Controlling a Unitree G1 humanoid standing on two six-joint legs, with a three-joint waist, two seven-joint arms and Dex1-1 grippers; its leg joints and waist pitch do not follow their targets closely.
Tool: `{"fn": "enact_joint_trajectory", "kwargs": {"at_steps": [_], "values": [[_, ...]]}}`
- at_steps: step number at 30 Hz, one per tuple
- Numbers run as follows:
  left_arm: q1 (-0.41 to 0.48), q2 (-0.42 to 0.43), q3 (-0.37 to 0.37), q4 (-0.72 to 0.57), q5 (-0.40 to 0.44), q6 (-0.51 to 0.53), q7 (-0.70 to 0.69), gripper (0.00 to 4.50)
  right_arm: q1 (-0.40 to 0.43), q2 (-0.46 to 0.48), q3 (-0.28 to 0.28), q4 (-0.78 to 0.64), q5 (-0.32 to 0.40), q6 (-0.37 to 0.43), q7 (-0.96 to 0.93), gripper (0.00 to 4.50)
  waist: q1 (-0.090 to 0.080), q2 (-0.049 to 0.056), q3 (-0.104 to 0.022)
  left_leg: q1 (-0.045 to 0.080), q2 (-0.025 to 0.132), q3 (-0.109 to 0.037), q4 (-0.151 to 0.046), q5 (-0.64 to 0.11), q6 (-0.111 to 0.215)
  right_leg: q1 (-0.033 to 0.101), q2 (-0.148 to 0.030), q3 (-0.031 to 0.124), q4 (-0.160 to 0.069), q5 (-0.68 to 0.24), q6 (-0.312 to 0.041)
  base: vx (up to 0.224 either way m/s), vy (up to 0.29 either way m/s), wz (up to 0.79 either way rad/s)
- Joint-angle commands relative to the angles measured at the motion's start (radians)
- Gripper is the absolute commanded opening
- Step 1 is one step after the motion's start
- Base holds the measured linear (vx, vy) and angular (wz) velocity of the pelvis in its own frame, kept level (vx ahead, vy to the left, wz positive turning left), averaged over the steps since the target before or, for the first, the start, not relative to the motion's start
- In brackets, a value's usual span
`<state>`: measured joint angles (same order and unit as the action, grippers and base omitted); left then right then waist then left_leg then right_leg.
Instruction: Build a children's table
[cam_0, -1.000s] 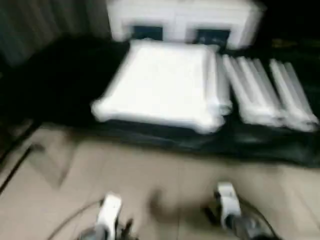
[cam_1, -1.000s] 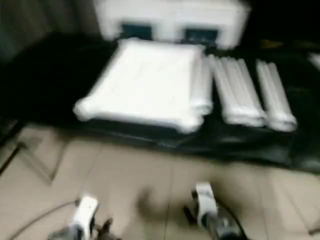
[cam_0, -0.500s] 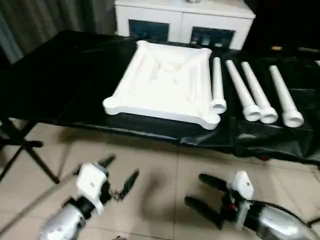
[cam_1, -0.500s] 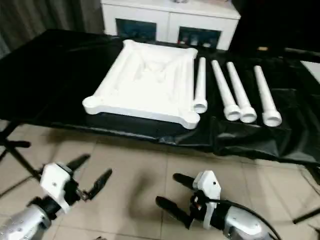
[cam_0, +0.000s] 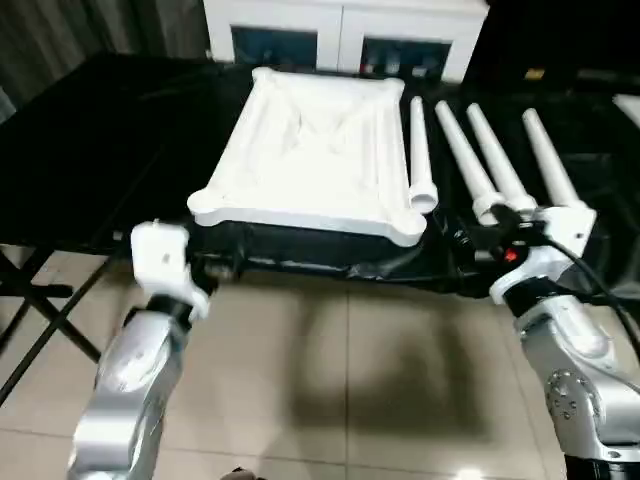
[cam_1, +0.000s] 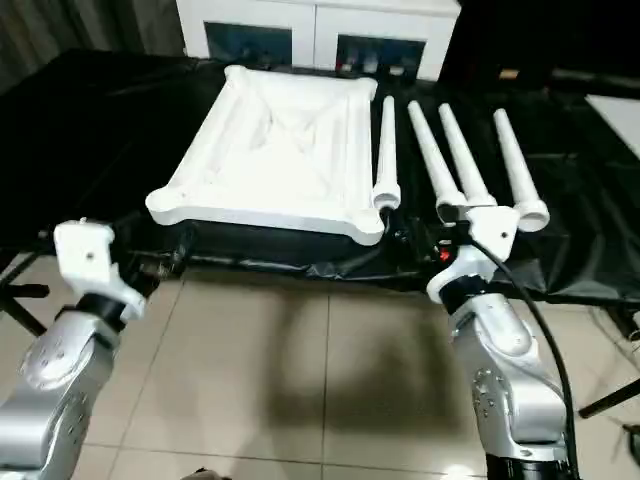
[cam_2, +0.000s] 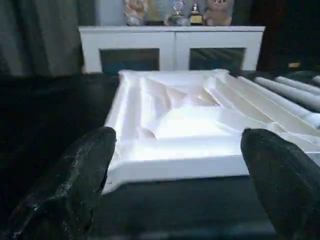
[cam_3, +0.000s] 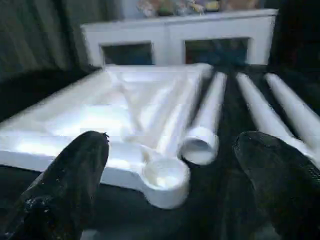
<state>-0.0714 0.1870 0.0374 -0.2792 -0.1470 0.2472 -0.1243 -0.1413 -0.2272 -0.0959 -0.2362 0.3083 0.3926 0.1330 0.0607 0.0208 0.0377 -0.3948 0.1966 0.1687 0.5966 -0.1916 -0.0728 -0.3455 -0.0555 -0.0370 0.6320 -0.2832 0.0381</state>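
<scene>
The white tabletop (cam_0: 312, 150) lies upside down on the black-draped work table (cam_0: 100, 150), ribbed underside up, with round sockets at its corners. To its right lie several white tapered legs (cam_0: 462, 150) side by side, wide ends toward me. My left gripper (cam_2: 175, 190) is open at the work table's front edge, facing the tabletop's (cam_2: 185, 125) near left side, its fingers (cam_2: 75, 185) spread wide. My right gripper (cam_3: 170, 190) is open too, just short of the near right corner socket (cam_3: 165, 175) and the nearest leg (cam_3: 205, 130). Neither holds anything.
A white cabinet (cam_0: 340, 30) with glass-fronted compartments stands behind the work table, small figures (cam_2: 175, 10) on top. The black cloth hangs over the front edge. Tiled floor (cam_0: 330, 380) lies below my arms, with a black stand's legs (cam_0: 40, 300) at the left.
Both arms have risen from low over the floor and reached forward to the work table's front edge. The camera has shifted as well.
</scene>
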Motion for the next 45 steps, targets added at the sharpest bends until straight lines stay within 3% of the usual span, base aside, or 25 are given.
{"fn": "enact_joint_trajectory", "kwargs": {"at_steps": [1,4,5,10,12,15,17,19,22,24,28,30,32,33,34,35,36,37,38,39,40,41,43,44,45], "values": [[0.007,-0.003,-0.006,-0.005,0.01,0.024,0.005,4.5,-0.007,0.015,0.004,-0.024,-0.028,0.034,-0.039,4.48,0.006,0.002,-0.066,0.025,0.008,-0.019,-0.045,0.123,-0.036,0.039,-0.045,0.026,-0.028,0.696,-0.029,0.0,0.0,0.0],[0.01,-0.006,-0.005,-0.001,0.026,0.027,0.032,4.5,-0.017,0.022,0.017,-0.001,-0.04,0.034,-0.075,4.48,0.004,0.005,-0.059,0.034,0.025,-0.022,-0.059,-0.032,-0.052,0.032,-0.055,0.029,-0.046,0.475,-0.043,0.0,0.0,0.0],[0.015,-0.002,-0.013,0.007,0.038,0.025,0.035,4.5,-0.031,0.021,0.025,0.021,-0.044,0.035,-0.078,4.48,0.002,-0.014,-0.056,0.034,0.028,-0.02,-0.063,-0.06,-0.051,0.033,-0.055,0.03,-0.052,0.406,-0.055,0.0,0.0,0.0],[0.033,0.008,-0.032,-0.012,0.054,0.039,0.043,4.5,-0.066,0.032,0.038,0.049,-0.031,0.041,-0.096,4.48,0.001,-0.004,-0.044,0.046,0.034,-0.015,-0.08,-0.258,-0.057,0.03,-0.062,0.035,-0.075,0.034,-0.087,0.0,0.0,0.0],[-0.008,-0.003,-0.038,0.004,0.071,0.047,0.046,4.5,-0.102,0.038,0.039,0.069,-0.059,0.05,-0.084,4.48,-0.007,-0.003,-0.026,0.075,0.029,-0.006,-0.091,-0.457,-0.037,0.025,-0.05,0.03,-0.117,-0.28,-0.098,0.0,0.0,0.0],[-0.064,-0.011,-0.049,0.04,0.083,0.05,0.038,4.5,-0.138,0.039,0.032,0.09,-0.065,0.069,-0.08,4.48,-0.013,-0.004,-0.016,0.119,0.017,-0.008,-0.093,-0.581,-0.024,0.031,-0.046,0.017,-0.152,-0.506,-0.112,0.0,0.0,0.0],[-0.09,-0.005,-0.068,0.088,0.113,0.029,0.043,4.5,-0.147,0.035,0.031,0.121,-0.072,0.056,-0.085,4.48,-0.012,0.011,-0.02,0.106,0.016,-0.013,-0.108,-0.532,-0.01,0.061,-0.047,0.019,-0.151,-0.437,-0.115,0.0,0.0,0.0],[-0.113,-0.005,-0.072,0.096,0.104,0.039,0.033,4.5,-0.155,0.044,0.018,0.13,-0.053,0.051,-0.092,4.48,-0.017,0.004,-0.03,0.105,0.015,-0.011,-0.114,-0.471,0.01,0.081,-0.043,0.02,-0.147,-0.329,-0.134,0.081,0.025,-0.07],[-0.117,-0.003,-0.072,0.095,0.103,0.058,0.029,4.5,-0.137,0.056,0.025,0.116,-0.056,0.057,-0.099,4.48,-0.025,0.014,-0.057,0.09,0.003,-0.011,-0.101,-0.254,0.081,0.114,-0.032,0.019,-0.118,-0.022,-0.171,0.116,0.014,0.0],[-0.112,-0.002,-0.076,0.083,0.112,0.072,0.027,4.5,-0.123,0.065,0.023,0.092,-0.054,0.073,-0.095,4.48,-0.025,0.012,-0.072,0.083,-0.02,-0.013,-0.074,-0.091,0.16,0.136,-0.006,0.017,-0.091,0.237,-0.123,0.129,0.002,0.03],[-0.116,-0.014,-0.061,0.095,0.095,0.07,0.024,4.5,-0.112,0.069,0.046,0.075,-0.059,0.078,-0.076,4.48,-0.021,0.016,-0.082,0.095,-0.032,-0.03,-0.039,0.021,0.284,0.137,0.024,0.015,-0.047,0.441,-0.017,0.143,-0.011,0.12],[-0.111,-0.011,-0.067,0.095,0.099,0.065,0.021,4.5,-0.112,0.059,0.05,0.068,-0.065,0.08,-0.07,4.48,-0.05,0.02,-0.087,0.172,0.026,-0.095,-0.017,0.188,0.453,0.05,0.014,-0.006,0.021,0.366,0.048,0.128,-0.033,0.14],[-0.108,-0.013,-0.064,0.093,0.097,0.067,0.024,4.5,-0.118,0.054,0.046,0.07,-0.062,0.083,-0.066,4.48,-0.079,0.011,-0.086,0.247,0.102,-0.176,-0.015,0.318,0.599,-0.071,-0.052,0.004,0.065,0.048,0.039,0.09,-0.063,-0.1],[-0.107,-0.015,-0.061,0.091,0.096,0.071,0.027,4.5,-0.124,0.052,0.038,0.075,-0.06,0.085,-0.062,4.48,-0.075,0.003,-0.078,0.231,0.09,-0.178,-0.014,0.325,0.602,-0.066,-0.068,0.02,0.054,0.007,0.033,0.039,-0.093,-0.33],[-0.106,-0.018,-0.058,0.088,0.098,0.073,0.031,4.5,-0.134,0.053,0.027,0.089,-0.059,0.085,-0.059,4.48,0.018,-0.045,-0.051,-0.072,-0.138,-0.042,0.131,0.007,0.396,0.213,-0.12,0.149,-0.086,0.238,0.08,0.0,0.0,0.0],[-0.107,-0.019,-0.058,0.087,0.101,0.075,0.033,4.5,-0.14,0.05,0.023,0.103,-0.063,0.085,-0.058,4.48,0.029,-0.05,-0.052,-0.087,-0.112,-0.054,0.159,-0.063,0.315,0.217,-0.155,0.174,-0.101,0.314,0.067,0.0,0.0,0.0],[-0.107,-0.021,-0.058,0.087,0.103,0.075,0.033,4.5,-0.144,0.044,0.025,0.11,-0.069,0.084,-0.055,4.48,0.031,-0.039,-0.052,-0.102,-0.069,-0.075,0.137,-0.045,0.171,0.214,-0.138,0.141,-0.082,0.46,0.008,0.092,0.045,0.19],[-0.107,-0.021,-0.058,0.087,0.103,0.075,0.033,4.5,-0.144,0.044,0.025,0.11,-0.069,0.084,-0.055,4.48,0.027,-0.032,-0.046,-0.091,-0.067,-0.071,0.096,-0.011,0.14,0.202,-0.092,0.101,-0.079,0.461,-0.003,0.097,0.018,0.0],[-0.106,-0.022,-0.058,0.083,0.103,0.077,0.034,4.5,-0.145,0.039,0.028,0.112,-0.069,0.083,-0.045,4.48,0.007,0.013,-0.06,-0.025,-0.034,-0.077,0.0,0.044,0.13,0.183,-0.035,0.018,-0.074,0.333,0.012,0.097,0.018,0.0],[-0.105,-0.022,-0.055,0.08,0.099,0.079,0.033,4.5,-0.145,0.035,0.033,0.108,-0.068,0.087,-0.04,4.48,-0.049,0.04,-0.044,0.047,0.028,-0.164,-0.052,0.006,0.3,0.12,0.023,-0.047,-0.003,0.095,0.031,0.109,-0.005,-0.25],[-0.106,-0.022,-0.052,0.079,0.097,0.082,0.033,4.5,-0.145,0.029,0.039,0.098,-0.064,0.096,-0.03,4.48,-0.072,0.071,-0.065,0.133,0.067,-0.225,-0.062,0.022,0.44,0.042,0.026,-0.057,0.074,-0.052,0.023,0.142,-0.01,-0.19],[-0.109,-0.021,-0.051,0.082,0.098,0.083,0.032,4.5,-0.145,0.025,0.043,0.092,-0.062,0.1,-0.024,4.48,-0.084,0.056,-0.089,0.201,0.104,-0.263,-0.028,0.067,0.578,-0.046,-0.005,-0.028,0.121,-0.165,0.021,0.142,-0.01,-0.19],[-0.114,-0.022,-0.052,0.084,0.1,0.084,0.029,4.5,-0.142,0.022,0.051,0.081,-0.059,0.104,-0.011,4.48,-0.084,0.041,-0.078,0.159,0.083,-0.226,-0.037,0.129,0.563,-0.076,-0.017,-0.015,0.146,-0.071,0.072,0.083,-0.007,-0.05],[-0.116,-0.023,-0.053,0.085,0.102,0.083,0.028,4.5,-0.142,0.022,0.054,0.079,-0.057,0.105,-0.004,4.48,-0.085,0.015,-0.063,0.132,0.076,-0.193,-0.064,0.083,0.543,-0.082,-0.025,0.0,0.139,0.006,0.074,0.056,-0.005,-0.07],[-0.119,-0.024,-0.053,0.086,0.104,0.083,0.028,4.5,-0.143,0.022,0.055,0.08,-0.055,0.105,0.001,4.48,-0.082,0.002,-0.049,0.105,0.061,-0.169,-0.081,0.002,0.514,-0.066,-0.033,0.014,0.11,0.051,0.046,0.0,0.0,0.0]]}}
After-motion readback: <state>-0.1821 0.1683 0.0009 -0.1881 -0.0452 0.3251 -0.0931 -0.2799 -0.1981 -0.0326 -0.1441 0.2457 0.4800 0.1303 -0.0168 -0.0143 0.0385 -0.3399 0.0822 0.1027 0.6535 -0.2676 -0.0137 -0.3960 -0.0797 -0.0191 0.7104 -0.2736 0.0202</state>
